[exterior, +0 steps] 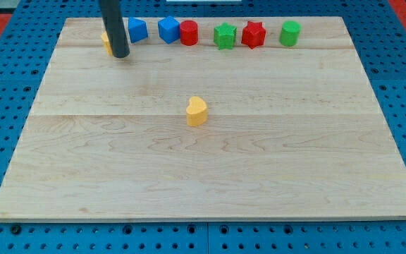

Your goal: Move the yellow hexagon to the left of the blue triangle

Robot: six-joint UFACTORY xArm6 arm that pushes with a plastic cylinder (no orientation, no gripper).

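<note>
The yellow hexagon (106,39) is mostly hidden behind the dark rod near the view's top left; only a sliver shows at the rod's left side. My tip (121,54) rests on the board right in front of it, touching or nearly touching it. The blue triangle (138,29) stands just right of the rod, close to the hexagon. The hexagon lies to the left of the blue triangle.
Along the view's top edge stand a blue cube (168,29), a red cylinder (189,33), a green star (225,35), a red star (253,34) and a green cylinder (290,32). A yellow heart (197,111) lies near the middle of the wooden board (210,176).
</note>
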